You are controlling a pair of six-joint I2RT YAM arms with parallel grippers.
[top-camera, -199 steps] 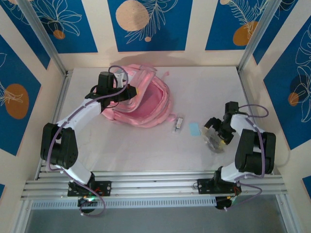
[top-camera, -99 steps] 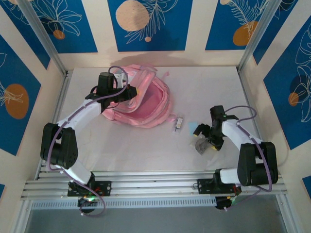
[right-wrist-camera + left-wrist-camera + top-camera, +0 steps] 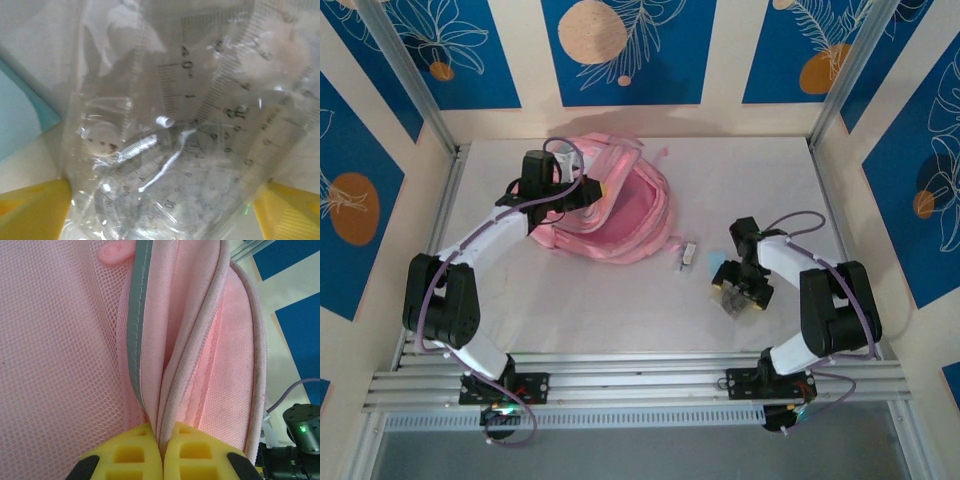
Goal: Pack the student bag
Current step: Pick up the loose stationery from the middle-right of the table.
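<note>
The student bag (image 3: pixel 620 215) lies at the back left, pink, its mouth turned toward the middle of the table. My left gripper (image 3: pixel 582 190) is shut on the bag's rim; in the left wrist view the yellow pads (image 3: pixel 135 455) pinch a piped pink fold (image 3: pixel 170 405) next to the blue-grey trim. My right gripper (image 3: pixel 733 297) is at the front right, its jaws set wide on both edges of a clear pouch of rulers (image 3: pixel 190 140), which fills the gap between them. The pouch (image 3: pixel 730 302) lies on the table under that gripper.
A pale blue card (image 3: pixel 721 268) lies on the table just behind the right gripper, and its corner (image 3: pixel 20 115) appears beneath the pouch. A small white item (image 3: pixel 688 254) lies between the bag and the card. Walls close in the table at the back and sides.
My right gripper has travelled left toward the blue card, and the clear pouch has come along with it. Its jaws have narrowed slightly. The left arm and the bag have not moved.
</note>
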